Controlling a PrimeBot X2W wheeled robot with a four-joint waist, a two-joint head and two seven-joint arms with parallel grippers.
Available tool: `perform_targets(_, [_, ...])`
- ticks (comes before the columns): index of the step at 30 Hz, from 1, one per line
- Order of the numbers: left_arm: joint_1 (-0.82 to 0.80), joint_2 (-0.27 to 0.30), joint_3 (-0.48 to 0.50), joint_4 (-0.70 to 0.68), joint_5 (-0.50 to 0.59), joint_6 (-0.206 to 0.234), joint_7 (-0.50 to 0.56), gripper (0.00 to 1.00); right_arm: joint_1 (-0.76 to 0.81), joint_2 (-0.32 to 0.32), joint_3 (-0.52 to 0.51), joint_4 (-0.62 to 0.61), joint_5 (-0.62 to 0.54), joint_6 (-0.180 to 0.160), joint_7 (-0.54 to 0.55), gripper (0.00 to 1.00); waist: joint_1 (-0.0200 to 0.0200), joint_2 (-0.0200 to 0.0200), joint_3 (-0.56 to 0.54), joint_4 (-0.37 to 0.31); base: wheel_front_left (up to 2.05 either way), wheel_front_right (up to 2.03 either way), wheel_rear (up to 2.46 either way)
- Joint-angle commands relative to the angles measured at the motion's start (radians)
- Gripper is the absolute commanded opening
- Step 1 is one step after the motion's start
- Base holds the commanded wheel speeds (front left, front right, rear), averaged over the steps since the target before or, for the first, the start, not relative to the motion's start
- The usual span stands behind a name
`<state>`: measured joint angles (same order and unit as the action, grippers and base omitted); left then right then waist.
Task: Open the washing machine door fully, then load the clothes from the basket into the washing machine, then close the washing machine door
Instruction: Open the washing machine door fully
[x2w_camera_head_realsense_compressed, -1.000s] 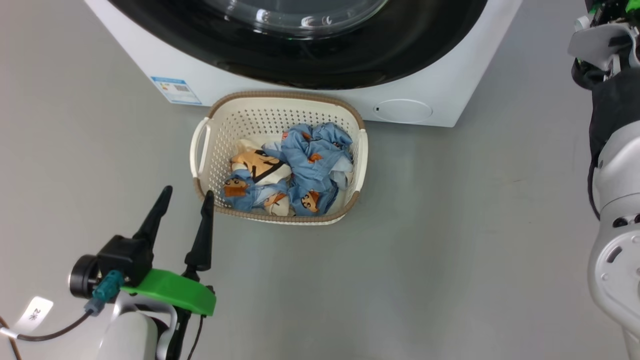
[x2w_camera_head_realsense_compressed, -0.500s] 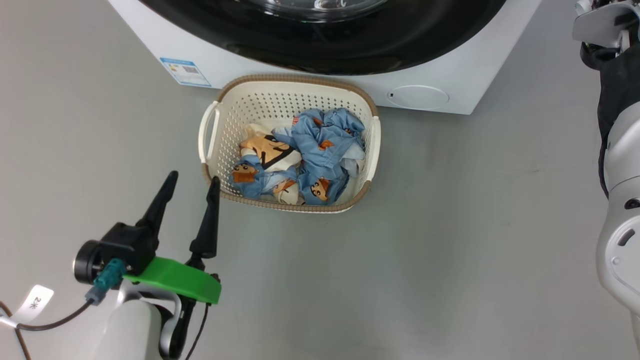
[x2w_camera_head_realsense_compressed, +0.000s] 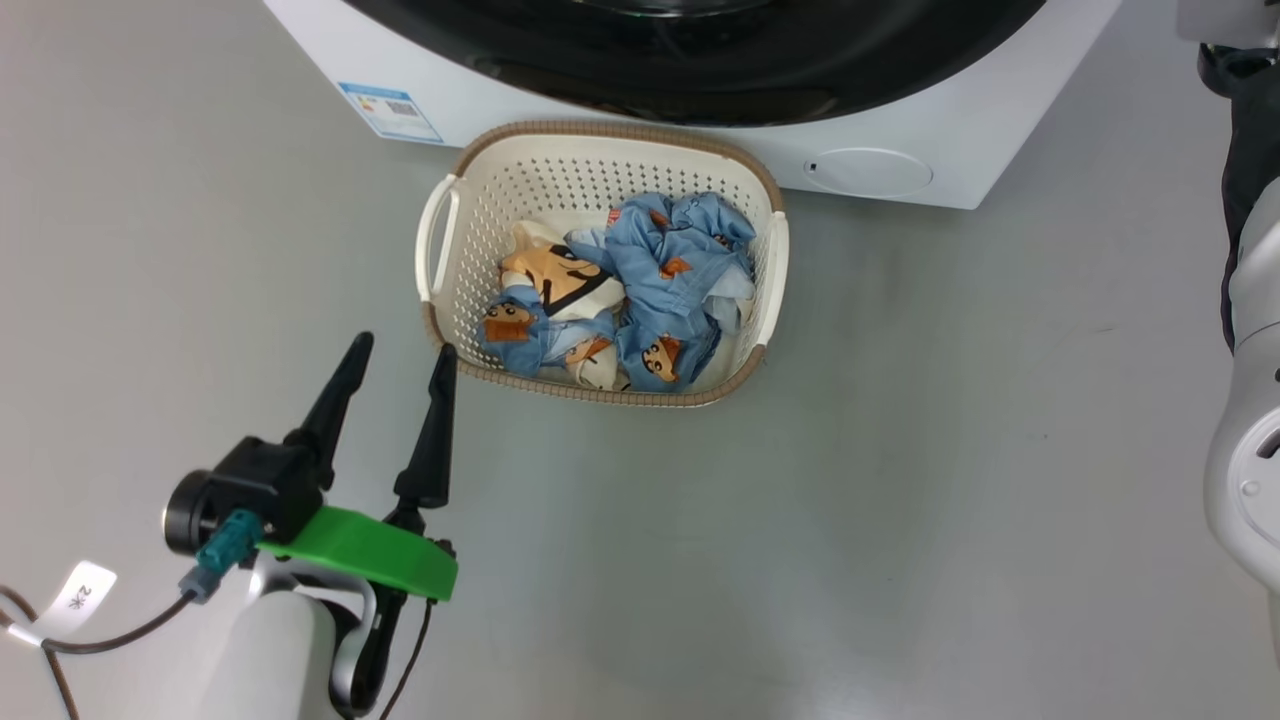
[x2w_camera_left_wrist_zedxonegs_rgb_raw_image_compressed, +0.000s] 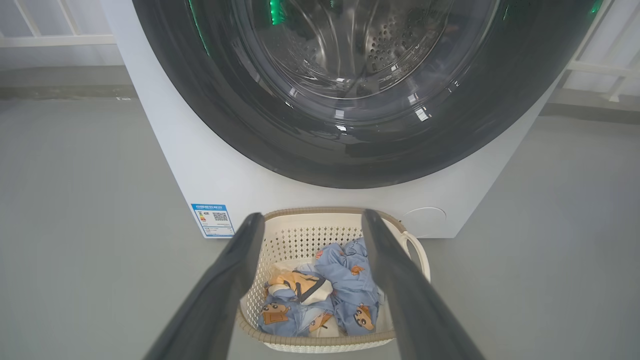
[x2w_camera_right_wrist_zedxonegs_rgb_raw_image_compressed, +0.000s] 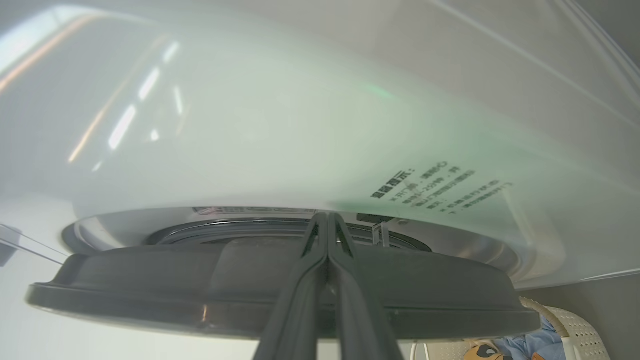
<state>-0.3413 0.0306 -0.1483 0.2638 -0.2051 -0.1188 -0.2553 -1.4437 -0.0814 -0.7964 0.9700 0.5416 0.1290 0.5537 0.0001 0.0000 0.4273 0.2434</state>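
Note:
The washing machine (x2w_camera_head_realsense_compressed: 1000, 100) stands at the top of the head view, and the black rim of its door (x2w_camera_head_realsense_compressed: 700, 80) faces me. On the floor in front sits the cream basket (x2w_camera_head_realsense_compressed: 620, 130) holding the blue and cream clothes (x2w_camera_head_realsense_compressed: 640, 290). My left gripper (x2w_camera_head_realsense_compressed: 405, 345) hovers open and empty just left of the basket's near corner. In the left wrist view the door (x2w_camera_left_wrist_zedxonegs_rgb_raw_image_compressed: 345, 160) rises above the basket (x2w_camera_left_wrist_zedxonegs_rgb_raw_image_compressed: 310, 235) and the clothes (x2w_camera_left_wrist_zedxonegs_rgb_raw_image_compressed: 350, 285). My right gripper (x2w_camera_right_wrist_zedxonegs_rgb_raw_image_compressed: 327, 216) is shut, its tips at the gap between the door rim (x2w_camera_right_wrist_zedxonegs_rgb_raw_image_compressed: 200, 285) and the white front.
Grey floor spreads around the machine and basket. A blue label sticker (x2w_camera_head_realsense_compressed: 390, 110) marks the machine's lower left corner. My right arm's pale forearm (x2w_camera_head_realsense_compressed: 1250, 420) runs along the right edge of the head view. White railings (x2w_camera_left_wrist_zedxonegs_rgb_raw_image_compressed: 50, 40) stand behind the machine.
The whole head picture has shifted up and to the right, so the camera has moved. The basket and clothes lie as before. Both grippers keep their states.

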Motion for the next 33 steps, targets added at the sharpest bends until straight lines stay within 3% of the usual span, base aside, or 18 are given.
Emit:
perform_targets(1, [-0.023,0.02,0.026,-0.029,-0.007,0.006,-0.006,1.0,-0.054,0.025,0.0,-0.03,-0.019,0.002,0.008,0.0,0.0,0.0,0.008,0.006,0.0,0.0,0.0])
perform_targets(23, [-0.045,0.02,-0.012,-0.039,-0.052,0.03,-0.006,1.0,-0.123,0.031,-0.067,0.003,-0.151,0.002,0.062,0.0,0.0,0.0,0.051,0.048,0.0,0.0,0.0])
perform_targets(33, [-0.051,0.02,-0.004,-0.062,-0.05,0.03,-0.006,1.0,-0.116,0.031,-0.063,0.019,-0.116,0.002,0.161,0.0,0.0,0.0,0.046,0.042,0.0,0.0,0.0])
